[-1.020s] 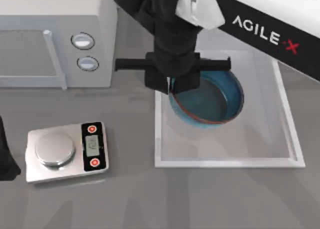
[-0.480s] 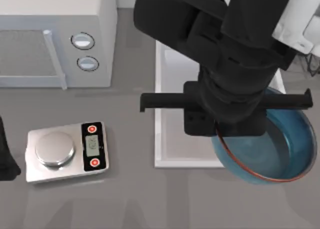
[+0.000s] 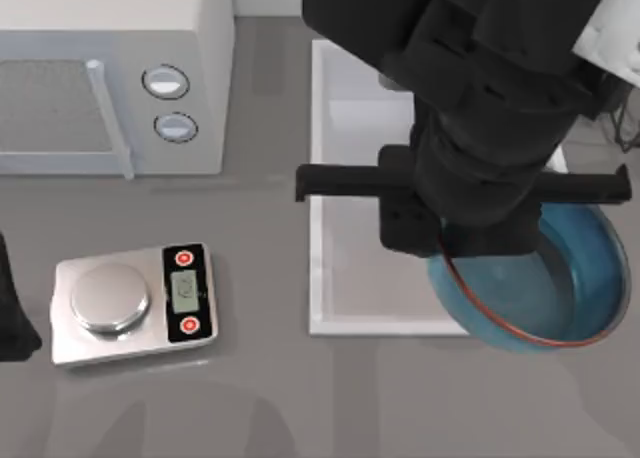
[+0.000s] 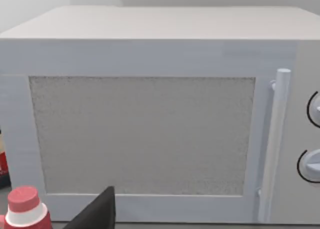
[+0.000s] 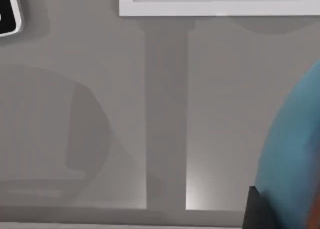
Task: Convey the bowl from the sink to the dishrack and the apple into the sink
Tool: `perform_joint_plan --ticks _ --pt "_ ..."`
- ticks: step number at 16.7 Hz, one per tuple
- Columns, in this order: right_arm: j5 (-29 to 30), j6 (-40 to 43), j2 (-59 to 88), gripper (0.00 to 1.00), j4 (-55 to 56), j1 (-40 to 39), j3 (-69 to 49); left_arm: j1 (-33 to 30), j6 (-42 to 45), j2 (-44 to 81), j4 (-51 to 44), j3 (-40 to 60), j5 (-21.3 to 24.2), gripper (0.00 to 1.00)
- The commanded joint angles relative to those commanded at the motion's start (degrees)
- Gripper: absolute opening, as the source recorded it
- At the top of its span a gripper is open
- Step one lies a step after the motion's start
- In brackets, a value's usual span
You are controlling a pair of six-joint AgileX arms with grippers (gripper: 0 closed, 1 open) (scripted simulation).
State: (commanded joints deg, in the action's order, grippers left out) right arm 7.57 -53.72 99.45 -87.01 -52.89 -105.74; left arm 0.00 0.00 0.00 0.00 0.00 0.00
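The bowl (image 3: pixel 565 288) is held by the right gripper (image 3: pixel 445 253) at its left rim, the jaws clamped on the reddish-brown edge. It is carried above the sink's (image 3: pixel 318 228) near right corner, only a little of it overhanging the front rim and the grey table (image 3: pixel 260 398) beyond. The bowl appears tilted, with its dark teal inside facing up and toward the camera. In the right wrist view the blue outer wall of the bowl (image 5: pixel 295 154) is seen just beside a dark fingertip (image 5: pixel 257 209), with the table (image 5: pixel 100 114) far below and the sink's white rim (image 5: pixel 200 9) at the edge of view.

The sink basin is seen as a white rectangle right of centre, largely covered by the right arm (image 3: pixel 480 68).

The left arm (image 3: pixel 12 308) is parked at the table's left edge; its gripper state cannot be told. In the left wrist view a dark finger (image 4: pixel 97 214) is seen in front of the microwave (image 4: pixel 150 119), with a red-capped bottle (image 4: pixel 24 209) beside it.

The microwave (image 3: pixel 110 68) is placed at the far left, and the silver scale (image 3: pixel 130 303) in front of it, well apart from the sink.
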Motion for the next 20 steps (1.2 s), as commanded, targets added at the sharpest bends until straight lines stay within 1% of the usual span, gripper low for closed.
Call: perform_joint_plan --ticks 2,5,13,16,18,20 --pt "-2.5 4.0 -1.6 0.0 4.9 4.8 2.0 0.0 0.0 0.0 0.0 0.0 0.0 1.0" --pt "-7.0 11.3 -4.6 0.0 16.5 15.3 5.6 0.0 0.0 0.0 0.0 0.0 0.0 1.0" --pt "-19.1 34.0 -14.2 0.0 61.0 52.9 17.6 0.0 0.0 0.0 0.0 0.0 0.0 1.0" --pt "-24.0 42.6 -18.6 0.0 74.8 65.4 22.9 0.0 0.0 0.0 0.0 0.0 0.0 1.0" --pt "-27.0 47.7 -21.3 0.0 81.1 71.6 26.1 0.0 0.0 0.0 0.0 0.0 0.0 1.0" --pt "-29.3 51.3 -23.4 0.0 85.1 75.5 28.7 0.0 0.0 0.0 0.0 0.0 0.0 1.0"
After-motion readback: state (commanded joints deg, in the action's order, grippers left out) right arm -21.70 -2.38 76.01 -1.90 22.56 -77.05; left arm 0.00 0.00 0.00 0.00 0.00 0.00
